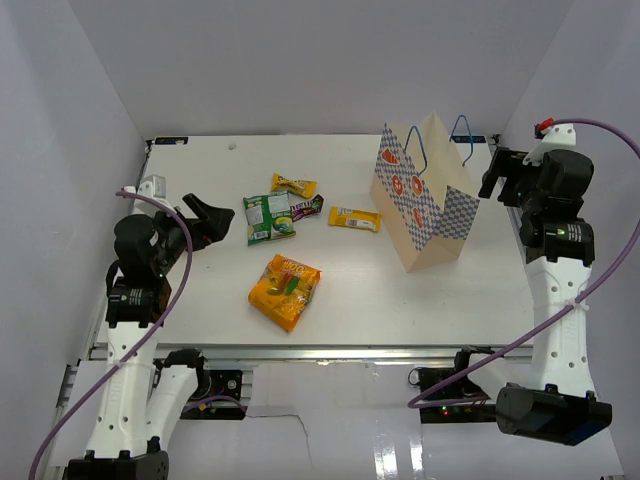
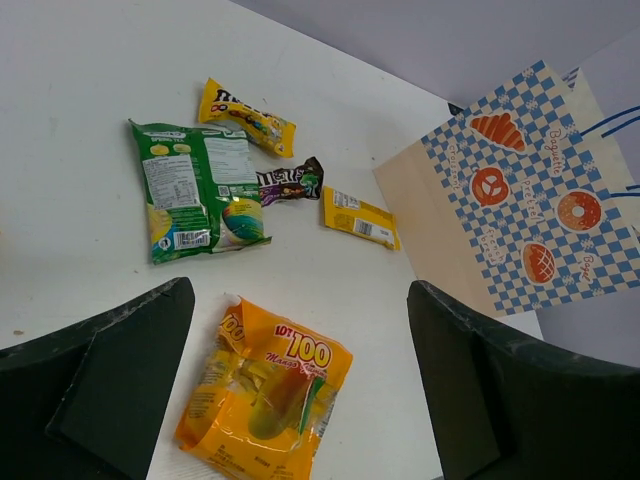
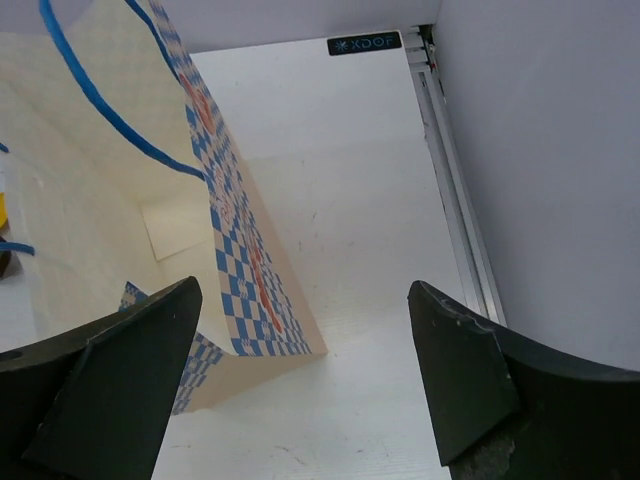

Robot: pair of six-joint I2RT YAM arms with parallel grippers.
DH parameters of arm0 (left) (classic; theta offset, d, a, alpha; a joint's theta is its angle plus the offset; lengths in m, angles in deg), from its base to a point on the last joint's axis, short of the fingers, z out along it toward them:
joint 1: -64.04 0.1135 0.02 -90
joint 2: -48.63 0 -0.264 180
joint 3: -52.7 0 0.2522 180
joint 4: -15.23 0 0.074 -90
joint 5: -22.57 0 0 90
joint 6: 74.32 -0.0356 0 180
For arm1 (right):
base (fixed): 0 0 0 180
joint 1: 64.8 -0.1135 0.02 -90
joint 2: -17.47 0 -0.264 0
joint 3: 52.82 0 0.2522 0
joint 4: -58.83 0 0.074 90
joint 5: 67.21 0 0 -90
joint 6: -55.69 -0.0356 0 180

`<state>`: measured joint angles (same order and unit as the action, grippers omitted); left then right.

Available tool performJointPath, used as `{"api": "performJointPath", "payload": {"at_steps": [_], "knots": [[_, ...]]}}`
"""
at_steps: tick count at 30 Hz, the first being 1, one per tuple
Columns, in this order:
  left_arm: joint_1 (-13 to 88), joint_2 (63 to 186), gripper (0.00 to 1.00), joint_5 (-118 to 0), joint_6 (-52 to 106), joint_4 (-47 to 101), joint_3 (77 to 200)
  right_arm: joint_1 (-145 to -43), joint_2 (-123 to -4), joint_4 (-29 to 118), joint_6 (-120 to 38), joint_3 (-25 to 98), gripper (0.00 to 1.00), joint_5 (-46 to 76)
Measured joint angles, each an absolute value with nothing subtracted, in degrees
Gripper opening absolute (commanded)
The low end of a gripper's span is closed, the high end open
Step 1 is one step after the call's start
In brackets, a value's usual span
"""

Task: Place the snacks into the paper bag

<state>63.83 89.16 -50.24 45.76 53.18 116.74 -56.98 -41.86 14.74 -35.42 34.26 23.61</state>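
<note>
The paper bag [image 1: 425, 195] stands upright at the back right, its mouth open. Five snacks lie left of it: a big orange-yellow pouch [image 1: 285, 290], a green-white pouch [image 1: 269, 217], a yellow bar wrapper [image 1: 294, 185], a dark bar [image 1: 307, 207] and a second yellow bar wrapper [image 1: 354, 219]. My left gripper [image 1: 215, 218] is open and empty, left of the snacks. In the left wrist view the orange-yellow pouch [image 2: 265, 395] lies between its fingers [image 2: 120, 370]. My right gripper [image 1: 497, 175] is open and empty, just right of the bag [image 3: 235, 250].
White walls close in the table on the left, back and right. A metal rail [image 3: 455, 200] runs along the table's right edge. A small white object [image 1: 150, 186] sits at the far left edge. The bag's blue cord handles [image 3: 100, 105] stick up.
</note>
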Motion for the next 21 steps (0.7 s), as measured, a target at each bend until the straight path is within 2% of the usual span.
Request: {"api": "performJointPath", "payload": {"at_steps": [5, 12, 14, 16, 21], "knots": [[63.8, 90.2, 0.98, -49.0, 46.1, 53.2, 116.8, -57.0, -41.7, 15.3, -31.8, 36.1, 0.90, 15.4], [63.8, 92.5, 0.98, -46.8, 47.1, 53.2, 116.8, -57.5, -39.0, 12.4, -8.8, 36.3, 0.90, -18.9], [63.8, 93.2, 0.98, -46.1, 47.3, 53.2, 116.8, -58.7, -40.4, 10.6, -4.7, 37.5, 0.90, -24.1], [63.8, 94.2, 0.98, -45.1, 47.6, 53.2, 117.1, -62.0, -43.9, 7.2, -0.9, 41.8, 0.90, -26.1], [63.8, 96.7, 0.98, -42.5, 48.8, 53.2, 117.2, -82.9, -57.6, 1.2, 8.3, 53.0, 0.90, -18.2]]}}
